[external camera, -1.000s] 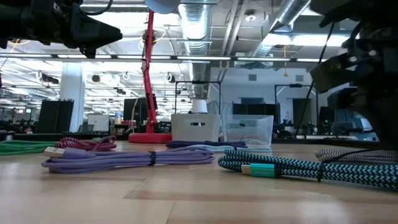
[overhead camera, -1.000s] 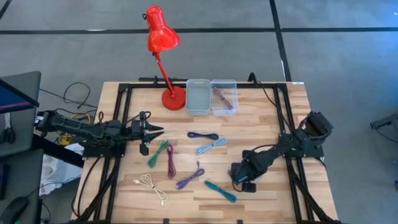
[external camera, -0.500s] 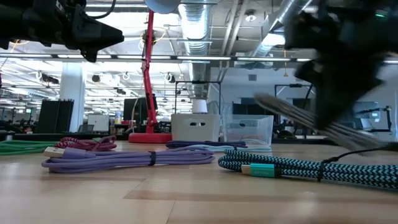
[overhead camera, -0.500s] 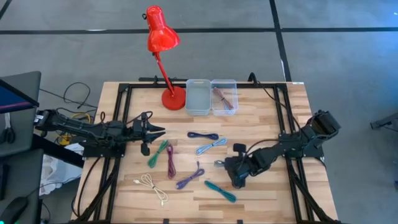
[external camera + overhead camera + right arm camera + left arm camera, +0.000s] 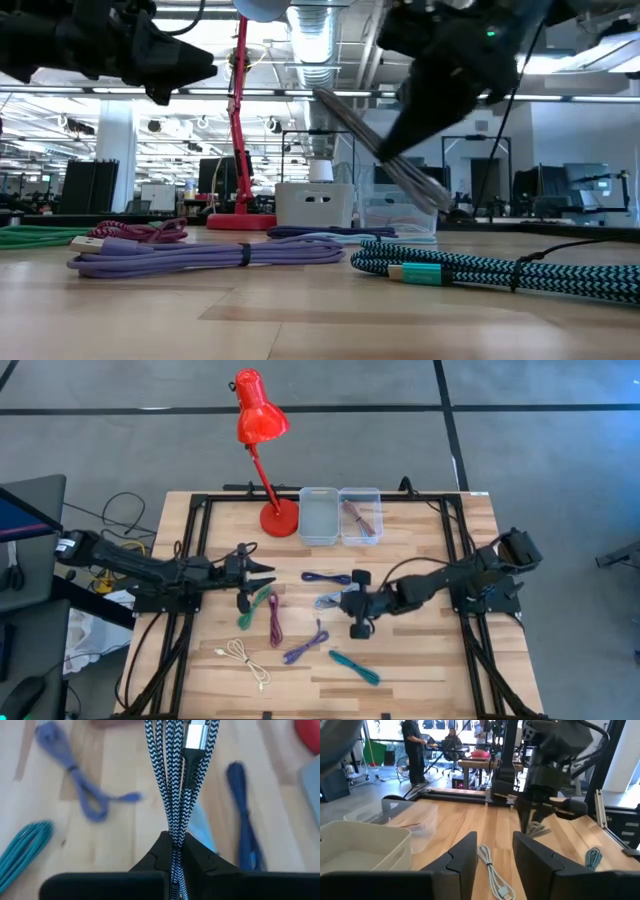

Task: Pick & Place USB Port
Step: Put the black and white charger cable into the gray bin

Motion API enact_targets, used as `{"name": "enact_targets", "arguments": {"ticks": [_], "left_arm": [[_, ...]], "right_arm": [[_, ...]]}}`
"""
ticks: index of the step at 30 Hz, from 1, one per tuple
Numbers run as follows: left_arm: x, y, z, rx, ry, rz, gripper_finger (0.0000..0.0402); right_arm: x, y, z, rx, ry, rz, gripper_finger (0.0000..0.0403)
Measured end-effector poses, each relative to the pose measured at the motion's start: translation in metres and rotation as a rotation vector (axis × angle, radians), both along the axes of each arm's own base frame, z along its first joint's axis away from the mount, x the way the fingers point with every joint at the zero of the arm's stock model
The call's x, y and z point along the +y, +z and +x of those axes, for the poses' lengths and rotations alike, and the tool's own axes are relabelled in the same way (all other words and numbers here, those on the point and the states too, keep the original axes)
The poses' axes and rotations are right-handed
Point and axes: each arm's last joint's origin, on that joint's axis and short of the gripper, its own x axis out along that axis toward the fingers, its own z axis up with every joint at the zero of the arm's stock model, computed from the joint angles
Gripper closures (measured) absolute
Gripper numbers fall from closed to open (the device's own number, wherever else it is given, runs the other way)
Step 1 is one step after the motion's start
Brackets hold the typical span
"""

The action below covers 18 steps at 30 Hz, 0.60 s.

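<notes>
Right hand (image 5: 345, 600) moved to table centre, black-white cable (image 5: 175, 780) pinched between fingers.

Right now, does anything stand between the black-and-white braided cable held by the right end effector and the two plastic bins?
The dark blue cable does. The right end effector carries the black-and-white braided cable above the table; the plastic bins lie beyond the dark blue cable.

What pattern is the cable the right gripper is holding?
Black-and-white zigzag braid, clearest in the right wrist view.
</notes>
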Motion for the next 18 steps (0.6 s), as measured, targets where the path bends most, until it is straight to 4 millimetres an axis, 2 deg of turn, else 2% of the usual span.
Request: {"name": "enact_targets", "arguments": {"ticks": [7,12,18], "left_arm": [[0.006,0.017,0.033,0.037,-0.032,0.047,0.0275],[0.024,0.011,0.056,0.111,-0.006,0.044,0.0286],[0.040,0.009,0.072,0.138,-0.105,0.012,0.0292]], "right_arm": [[-0.016,0.006,0.009,-0.073,-0.034,-0.058,0.0394],[-0.022,0.007,0.010,-0.081,-0.064,-0.129,0.0394],[-0.034,0.008,0.014,-0.092,-0.087,-0.162,0.0394]]}}
